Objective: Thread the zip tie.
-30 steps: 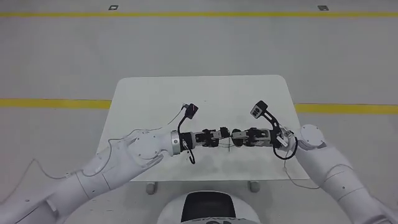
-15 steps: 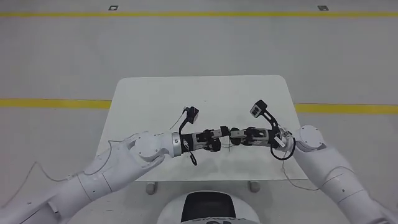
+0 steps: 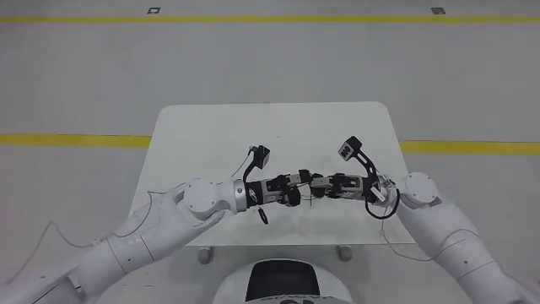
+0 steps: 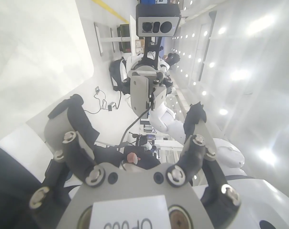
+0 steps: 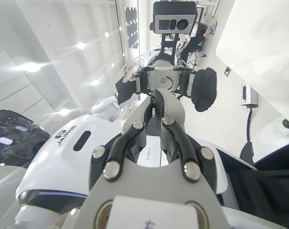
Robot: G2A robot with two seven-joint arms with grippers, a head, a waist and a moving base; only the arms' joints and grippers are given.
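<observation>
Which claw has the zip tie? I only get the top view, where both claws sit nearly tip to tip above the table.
Observer: The right claw; its wrist view shows it shut on the black ribbed zip tie.
Operator: And the left one?
Observer: The left claw is open, its black pads spread wide apart.
Operator: How does the tie sit?
Observer: Lengthwise between the right claw's fingers, pointing toward the left claw.

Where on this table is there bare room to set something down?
Bare: the far half of the table, between its far edge and the arms; also a narrower strip between arms and near edge. Crowded: mid-table, where the open left claw meets the right claw, shut on the zip tie.
</observation>
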